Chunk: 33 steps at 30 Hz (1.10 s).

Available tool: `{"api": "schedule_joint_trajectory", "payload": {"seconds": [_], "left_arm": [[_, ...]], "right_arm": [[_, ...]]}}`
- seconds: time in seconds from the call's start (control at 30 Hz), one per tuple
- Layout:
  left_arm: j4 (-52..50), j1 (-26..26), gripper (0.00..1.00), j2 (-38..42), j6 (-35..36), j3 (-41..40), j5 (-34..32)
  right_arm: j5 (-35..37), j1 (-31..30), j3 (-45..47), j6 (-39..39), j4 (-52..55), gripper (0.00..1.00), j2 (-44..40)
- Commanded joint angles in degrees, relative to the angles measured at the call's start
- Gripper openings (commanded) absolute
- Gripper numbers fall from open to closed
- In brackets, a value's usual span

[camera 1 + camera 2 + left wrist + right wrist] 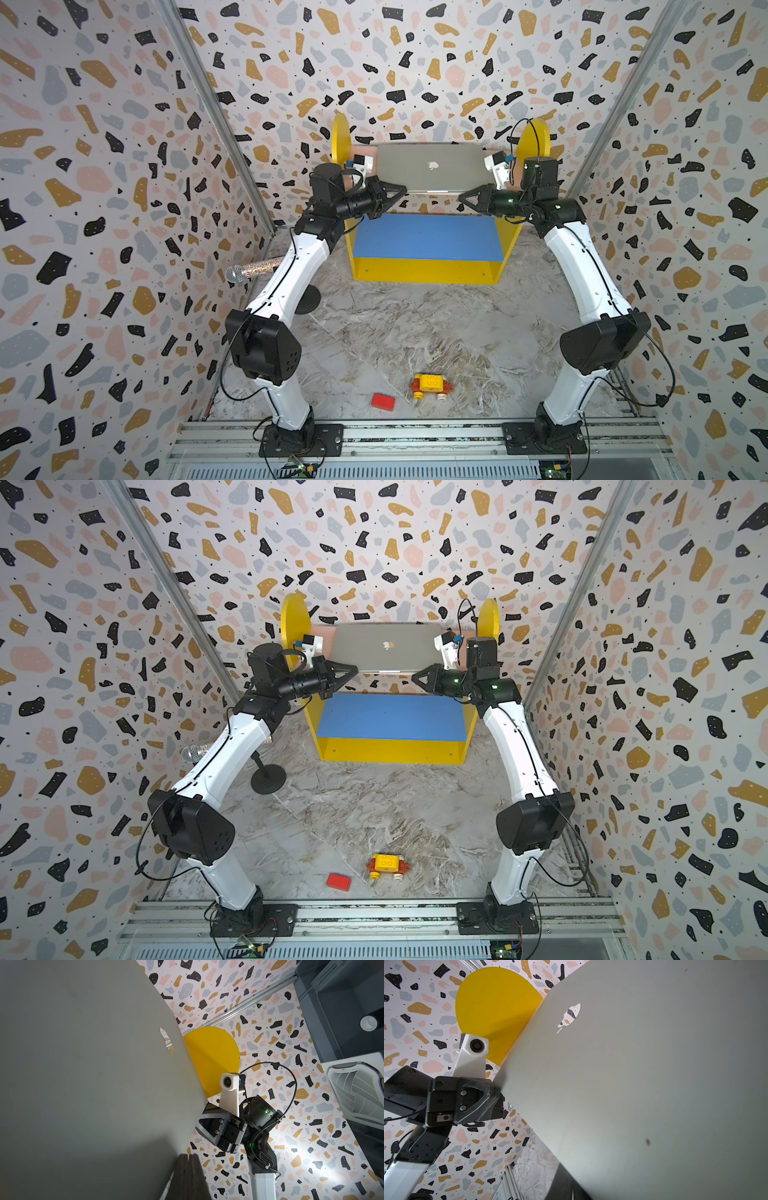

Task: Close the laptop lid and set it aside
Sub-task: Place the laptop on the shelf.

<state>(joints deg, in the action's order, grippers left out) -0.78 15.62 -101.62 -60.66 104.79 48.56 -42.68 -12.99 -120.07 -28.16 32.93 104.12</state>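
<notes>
— Item: thin silver-grey metal laptop (409,176). Status?
— Flat grey lid (453,160) down, logo up, atop the yellow wooden stand (428,271). My left gripper (401,190) and right gripper (462,198) are shut and empty by the laptop's near edge. Outstanding: setting aside.

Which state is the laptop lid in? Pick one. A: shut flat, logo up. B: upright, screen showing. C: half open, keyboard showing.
A: in both top views the laptop lid lies shut and flat, its logo facing up, with no screen or keyboard showing.
</notes>
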Motion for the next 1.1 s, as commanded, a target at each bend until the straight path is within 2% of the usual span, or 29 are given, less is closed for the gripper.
{"api": "schedule_joint_trajectory", "payload": {"seconds": [0.0, 0.6, 0.67, 0.83, 1.07], "left_arm": [[0.5, -0.65, 0.0, -0.73, 1.07, 1.12, 0.07], [-0.41, -1.92, 0.0, -3.84, 3.31, 5.07, -0.12], [-3.08, -1.91, 0.0, -2.96, 6.4, 5.44, -0.82], [-14.2, -1.11, 0.0, 1.13, 19.19, 5.99, -5.96], [-16.67, 1.29, 0.0, 9.13, 29.09, -1.99, -17.94]], "right_arm": [[-0.38, 0.22, -1.74, -0.2, -1.68, 0.09, -2.17], [-0.65, 0.25, -1.75, -0.36, -1.92, 0.08, -2.15], [-0.57, 0.25, -1.7, -0.31, -1.71, 0.08, -2.22], [0.17, 0.24, -0.26, 0.0, -1.38, 0.08, -3.3], [0.83, 0.25, 3.9, 0.27, -3.24, 0.08, -5.92]]}}
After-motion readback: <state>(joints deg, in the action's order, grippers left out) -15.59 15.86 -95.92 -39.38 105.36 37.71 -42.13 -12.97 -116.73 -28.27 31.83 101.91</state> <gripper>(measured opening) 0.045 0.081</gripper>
